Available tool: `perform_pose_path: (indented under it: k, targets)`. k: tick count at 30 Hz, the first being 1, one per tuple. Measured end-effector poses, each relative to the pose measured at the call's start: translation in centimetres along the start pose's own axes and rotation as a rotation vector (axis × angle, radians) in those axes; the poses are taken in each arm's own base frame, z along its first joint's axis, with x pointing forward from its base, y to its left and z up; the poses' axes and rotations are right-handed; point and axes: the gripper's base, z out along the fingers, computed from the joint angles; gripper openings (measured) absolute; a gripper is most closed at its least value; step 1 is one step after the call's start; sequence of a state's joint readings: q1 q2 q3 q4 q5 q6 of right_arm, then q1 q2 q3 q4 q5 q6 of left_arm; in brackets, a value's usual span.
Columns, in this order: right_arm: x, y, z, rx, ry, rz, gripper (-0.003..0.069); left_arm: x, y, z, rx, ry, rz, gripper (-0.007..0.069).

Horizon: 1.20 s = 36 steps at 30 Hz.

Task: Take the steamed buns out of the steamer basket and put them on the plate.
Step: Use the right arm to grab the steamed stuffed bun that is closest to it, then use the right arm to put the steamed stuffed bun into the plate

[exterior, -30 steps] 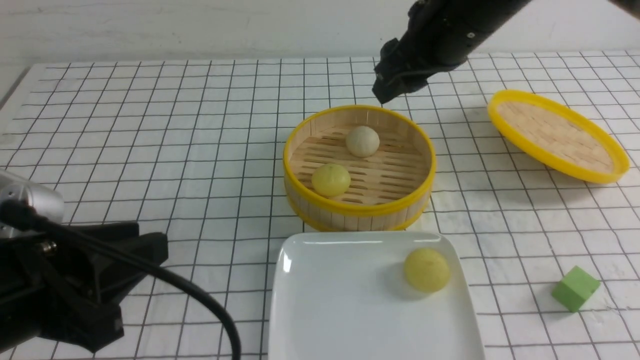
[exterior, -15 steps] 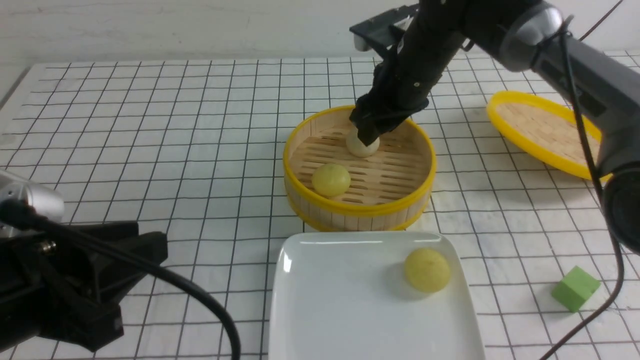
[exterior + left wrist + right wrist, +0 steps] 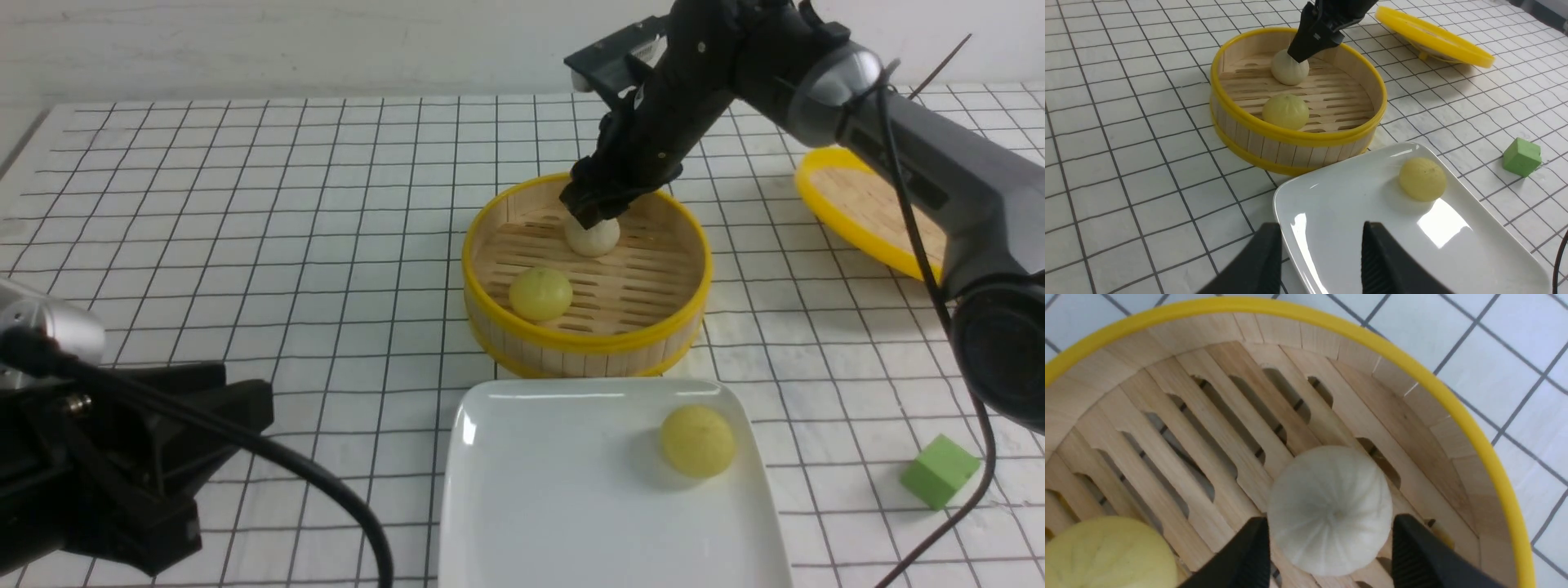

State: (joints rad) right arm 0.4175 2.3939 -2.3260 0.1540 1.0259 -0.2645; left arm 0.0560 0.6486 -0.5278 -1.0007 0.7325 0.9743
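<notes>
Right wrist view: the right gripper (image 3: 1331, 522) hangs inside the steamer basket (image 3: 1457, 404) with its jaws wide apart, one finger on either side of the off-white bun (image 3: 1331, 506). It is not clamped, and I cannot tell whether the pads touch the bun.
Off-white bun, place: on the slatted floor near the far wall, about 12 o'clock in the basket as the front view shows it.
Off-white bun, look: a round, matt dome with fine pleats running out from a small dimple at the crown.
Handling, judged: likely light and soft, so a hard squeeze would dent it. The matt skin should not slip much.
Where to hold: across the widest girth, low on the flanks, with the fingers opposite each other and closing gently.
Pale yellow bun (image 3: 540, 294): about 8 o'clock on the basket floor, apart from the off-white one.
Plated bun (image 3: 697, 441): sits dome up on the plate (image 3: 522, 506), toward 1 o'clock.
Plate: just beside the basket, at its 6 o'clock.
Left gripper (image 3: 1321, 228): jaws apart and holding nothing, off at about 9 o'clock of the plate.
Progress, judged: one bun is on the plate and two remain in the basket.
</notes>
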Motion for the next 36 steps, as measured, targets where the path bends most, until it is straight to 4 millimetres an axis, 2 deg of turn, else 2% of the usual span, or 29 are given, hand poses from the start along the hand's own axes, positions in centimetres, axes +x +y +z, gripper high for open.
perform_pose_path:
  k: [8,11,13,16,17,18,19,23,24,25,28,29,30,31,32,34,35,36]
  targets:
    - [0.8,-0.1,2.0,-0.006,0.033,0.005,0.0407,0.0,0.0,0.0,0.001,0.004,0.003,0.0302]
    - [0.9,-0.1,2.4,-0.008,0.041,0.007,0.0386,0.0,0.0,0.0,0.003,0.005,0.003,0.0302]
    - [1.0,-0.2,2.4,-0.003,0.042,0.004,0.0338,0.0,0.0,0.0,0.003,0.005,0.003,0.0302]
    - [1.1,-0.3,2.4,0.009,0.055,-0.013,0.0174,0.1,0.0,0.0,0.000,0.010,0.009,0.0302]
    - [1.1,-0.3,2.3,0.009,0.056,-0.015,0.0161,0.1,0.0,0.0,0.000,0.010,0.009,0.0302]
    - [1.1,-0.3,2.3,0.010,0.064,-0.029,0.0070,0.1,0.0,0.0,-0.003,0.014,0.014,0.0302]
    - [1.1,-0.3,2.1,0.011,0.071,-0.034,0.0034,0.1,0.0,0.0,-0.004,0.015,0.016,0.0302]
    - [0.9,-0.3,0.8,0.015,0.079,-0.050,0.0024,0.2,0.1,0.0,-0.006,0.018,0.019,0.0302]
    - [0.6,-0.2,-0.3,0.015,0.079,-0.053,0.0024,0.2,0.1,0.0,-0.007,0.019,0.022,0.0302]
    - [0.6,-0.1,-0.5,0.015,0.079,-0.054,0.0024,0.2,0.1,0.0,-0.007,0.020,0.022,0.0302]
    - [-0.7,0.3,-5.4,0.024,0.034,-0.064,0.0024,0.2,0.1,0.0,-0.010,0.020,0.024,0.0302]
    - [-0.8,0.3,-6.1,0.025,0.028,-0.064,0.0024,0.2,0.1,0.0,-0.010,0.020,0.024,0.0302]
    - [-1.0,0.6,-7.9,0.025,0.020,-0.058,0.0024,0.2,0.1,0.0,-0.011,0.020,0.025,0.0302]
    - [-1.4,0.9,-10.5,0.030,-0.006,-0.051,0.0024,0.2,0.1,0.0,-0.011,0.020,0.025,0.0302]
    - [-1.5,1.0,-11.7,0.032,-0.018,-0.046,0.0024,0.2,0.1,0.0,-0.011,0.020,0.025,0.0302]
    - [-1.9,1.4,-15.3,0.044,-0.078,-0.046,0.0024,0.2,0.1,0.0,-0.011,0.021,0.026,0.0302]
    - [-2.0,1.5,-16.3,0.047,-0.096,-0.047,0.0024,0.2,0.1,0.0,-0.011,0.021,0.026,0.0302]
    - [-2.1,1.8,-18.7,0.056,-0.138,-0.046,0.0024,0.2,0.1,0.0,-0.012,0.022,0.027,0.0302]
